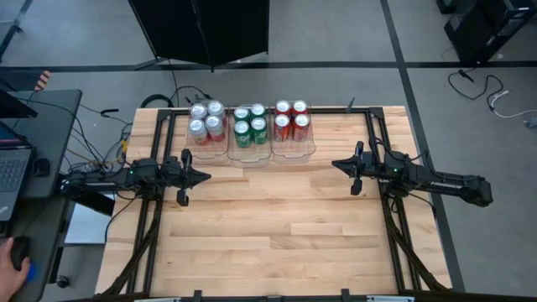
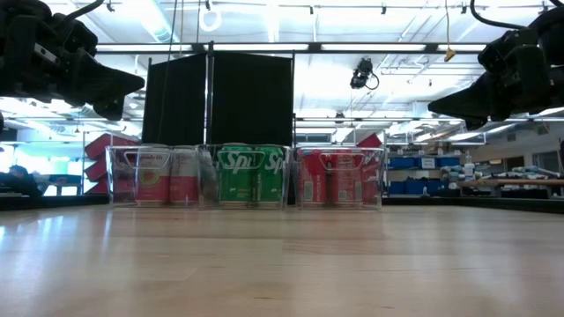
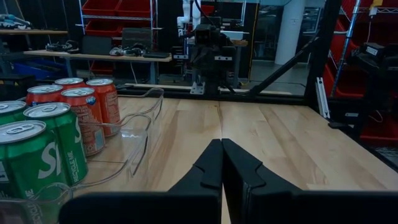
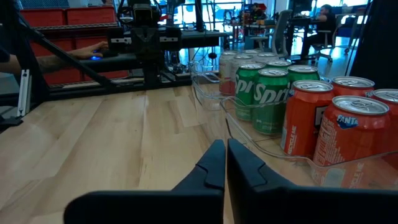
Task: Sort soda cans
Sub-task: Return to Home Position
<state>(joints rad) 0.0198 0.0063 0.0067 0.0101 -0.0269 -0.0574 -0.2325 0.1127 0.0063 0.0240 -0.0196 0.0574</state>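
Observation:
Twelve soda cans stand upright in three clear bins at the table's far edge: silver-white cans (image 1: pixel 205 119) in the left bin, green cans (image 1: pixel 250 124) in the middle, red cans (image 1: pixel 291 119) in the right. My left gripper (image 1: pixel 205 176) hovers shut over the table's left side, near of the left bin. My right gripper (image 1: pixel 336 164) hovers shut on the right side, just right of the red cans' bin. Neither touches anything. In the left wrist view the green cans (image 3: pixel 38 149) and red cans (image 3: pixel 84 112) show beside my shut fingers (image 3: pixel 221 163).
The three clear bins (image 1: pixel 250 155) sit side by side along the far edge. A bare wooden tabletop (image 1: pixel 268 235) stretches between and near of both arms. A desk with a laptop (image 1: pixel 13 168) and a person's hand (image 1: pixel 13 256) lie left of the table.

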